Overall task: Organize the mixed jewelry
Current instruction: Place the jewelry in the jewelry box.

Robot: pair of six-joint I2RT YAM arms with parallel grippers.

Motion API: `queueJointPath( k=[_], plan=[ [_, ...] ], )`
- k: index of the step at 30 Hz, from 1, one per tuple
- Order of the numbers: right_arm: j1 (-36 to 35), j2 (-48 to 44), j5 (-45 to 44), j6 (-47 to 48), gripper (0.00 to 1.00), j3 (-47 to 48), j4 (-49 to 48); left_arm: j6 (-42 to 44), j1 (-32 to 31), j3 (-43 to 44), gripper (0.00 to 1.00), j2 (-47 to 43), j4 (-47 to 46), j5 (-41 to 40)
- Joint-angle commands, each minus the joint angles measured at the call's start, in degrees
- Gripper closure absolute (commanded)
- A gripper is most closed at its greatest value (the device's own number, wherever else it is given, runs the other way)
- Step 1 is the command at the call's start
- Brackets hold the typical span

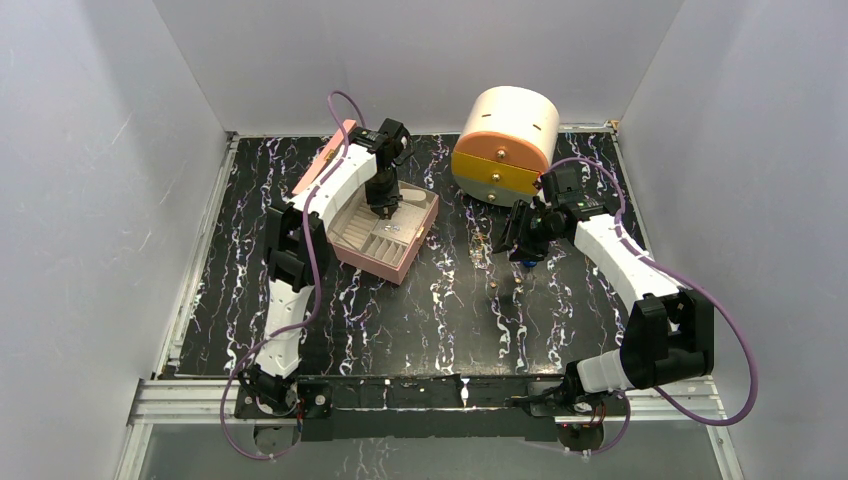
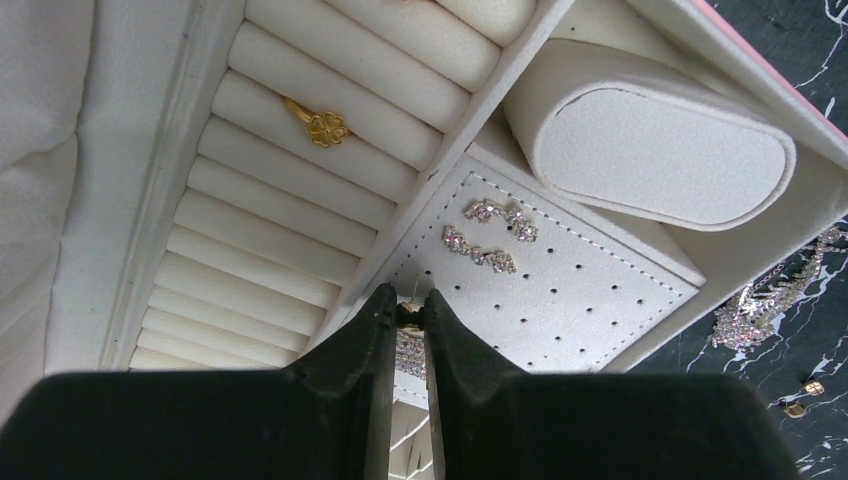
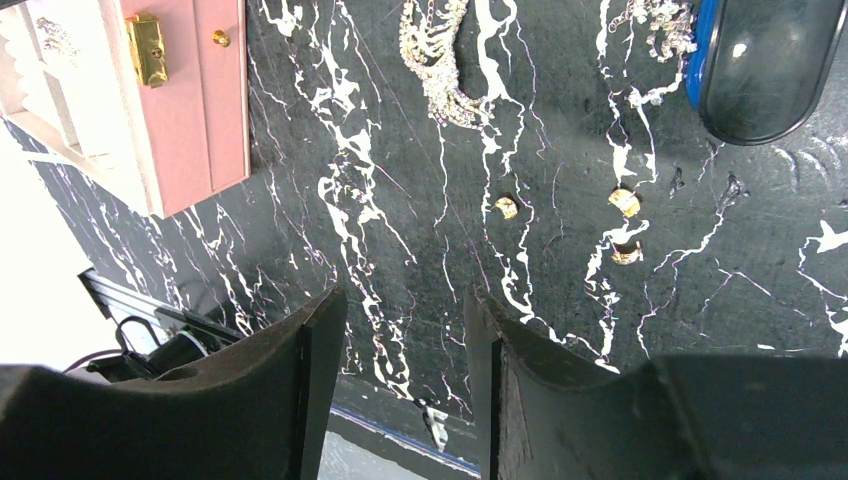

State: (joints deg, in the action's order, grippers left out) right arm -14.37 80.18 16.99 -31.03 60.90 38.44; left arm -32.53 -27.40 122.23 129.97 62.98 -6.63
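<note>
Left wrist: left tool [image 2: 410,306] pinches gold earring [image 2: 409,317]; post points toward pad [image 2: 600,290].

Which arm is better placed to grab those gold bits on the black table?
Right: its open gripper hangs over the gold pieces; the left gripper pinches a small piece inside the pink box.

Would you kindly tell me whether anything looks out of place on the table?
Yes: a sparkly chain and three small gold pieces lie loose on the marbled table, outside the pink box. The left pincer holds a tiny gold piece over the box.
</note>
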Motion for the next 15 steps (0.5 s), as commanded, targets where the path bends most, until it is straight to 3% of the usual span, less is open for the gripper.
queueJointPath(
  k=[1, 15],
  plan=[
    [-0.22, -1.87, -0.17, 1.06, 0.44, -0.52, -1.35, 0.10, -0.30, -1.51, 0.97, -0.88, -0.95, 2.04],
    [-0.26, -1.88, -0.08, 1.06, 0.44, -0.70, -1.43, 0.02, -0.38, -1.86, 0.94, -1.18, -2.79, 2.41]
  ],
)
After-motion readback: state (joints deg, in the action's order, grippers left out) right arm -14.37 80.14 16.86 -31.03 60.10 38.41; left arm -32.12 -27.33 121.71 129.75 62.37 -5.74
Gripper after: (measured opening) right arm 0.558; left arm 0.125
